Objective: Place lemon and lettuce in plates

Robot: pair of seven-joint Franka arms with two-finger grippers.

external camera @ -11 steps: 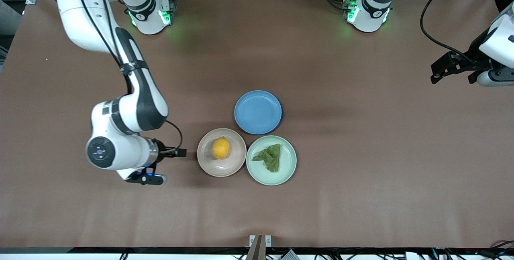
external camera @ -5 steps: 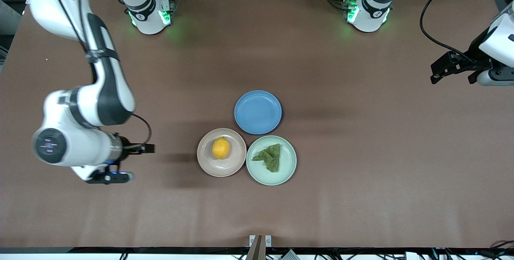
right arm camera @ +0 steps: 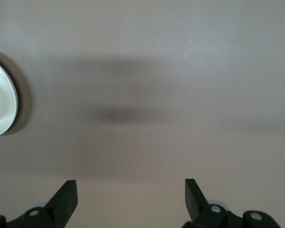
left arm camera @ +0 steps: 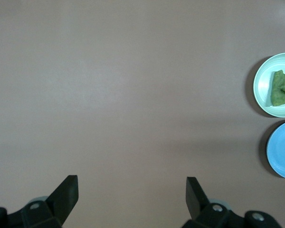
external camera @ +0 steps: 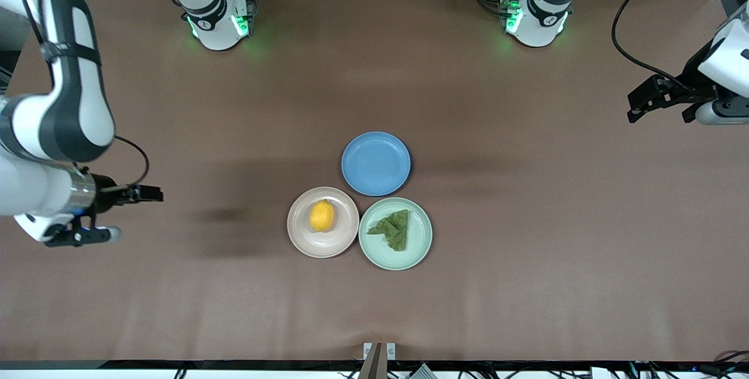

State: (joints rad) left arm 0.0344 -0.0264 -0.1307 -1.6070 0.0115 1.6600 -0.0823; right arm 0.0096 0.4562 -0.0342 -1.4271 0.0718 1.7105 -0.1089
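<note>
Right tool (external camera: pixel 153 193) hangs over bare tabletop (external camera: pixel 526 238) at the right arm's end, well apart from the plates, and in my right wrist view its fingers (right arm camera: pixel 66 197) stand wide apart with nothing between them. On that feed I see only tabletop, a soft shadow, and a pale plate edge at the frame's side.

Left tool (external camera: pixel 638 111) hangs over the left arm's end of the tabletop, also well clear of the plates; that arm is waiting. From my left wrist view its fingers (left arm camera: pixel 69 194) are spread apart and empty, with the green plate (left arm camera: pixel 261 90) and blue plate (left arm camera: pixel 282 152) off at the frame's edge.

Mid-tabletop I see three plates clustered together. Lemon (external camera: pixel 322 216) sits in the pink plate (external camera: pixel 304 238), a little off its middle. Lettuce (external camera: pixel 393 228) lies in the green plate (external camera: pixel 416 253), which is just beside the pink one, toward the left arm's end; their rims look to be touching or nearly so. Blue plate (external camera: pixel 375 163) is farther from the front camera than both, just beside them, and holds nothing that I can see.
</note>
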